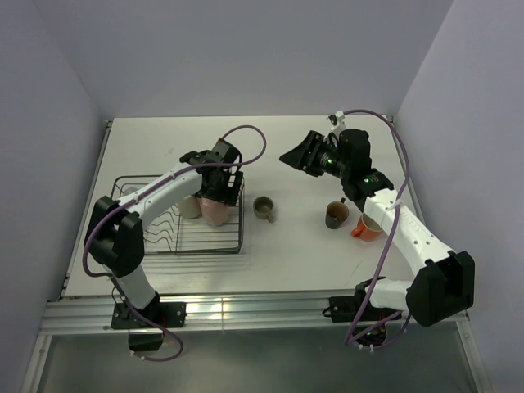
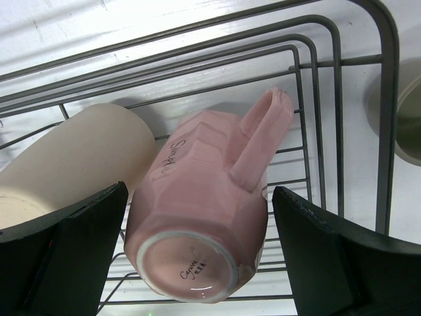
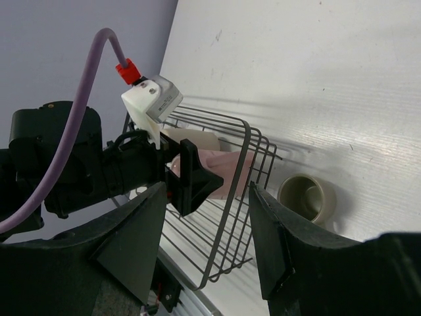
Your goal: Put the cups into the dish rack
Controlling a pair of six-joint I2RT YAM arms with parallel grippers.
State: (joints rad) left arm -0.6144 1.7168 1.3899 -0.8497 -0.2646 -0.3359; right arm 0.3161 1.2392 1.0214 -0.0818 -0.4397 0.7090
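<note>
The pink mug (image 2: 197, 217) lies tilted, base up, in the dish rack (image 2: 388, 99) next to the beige tumbler (image 2: 79, 158). My left gripper (image 2: 197, 263) is open, its fingers on either side of the mug with a gap at the right finger. From above, the left gripper (image 1: 217, 182) is over the pink mug (image 1: 215, 211) and tumbler (image 1: 191, 207) at the rack's (image 1: 176, 250) right end. The olive-green cup (image 1: 264, 208), dark brown mug (image 1: 336, 215) and orange mug (image 1: 367, 228) stand on the table. My right gripper (image 1: 296, 155) is open, empty and held in the air.
The right wrist view shows the rack's wire end (image 3: 230, 217), the olive-green cup (image 3: 306, 197) beside it and the left arm's cable. A small pale round thing (image 1: 128, 191) sits at the rack's far left corner. Walls enclose the table on three sides.
</note>
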